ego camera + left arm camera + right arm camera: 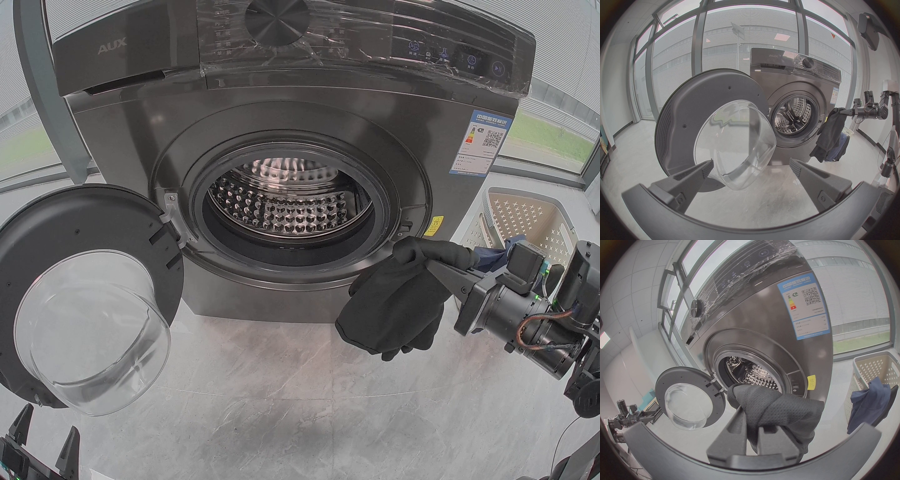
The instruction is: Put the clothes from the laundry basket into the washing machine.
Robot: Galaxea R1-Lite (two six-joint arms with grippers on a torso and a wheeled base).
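My right gripper [447, 265] is shut on a dark grey garment [394, 306] that hangs in the air, just right of and below the washing machine's round opening [287, 203]. In the right wrist view the garment [778, 412] drapes over the shut fingers [775, 440]. The steel drum [281, 200] inside holds nothing I can see. The laundry basket [531, 222] stands on the floor right of the machine, with a blue cloth [868, 402] hanging over its rim. My left gripper [750, 175] stands open and holds nothing, low at the left, in front of the door.
The washer's door [81, 294], with its clear glass bowl, is swung wide open to the left. The grey washing machine [281, 94] stands before large windows. Bare pale floor [281, 387] lies in front of it.
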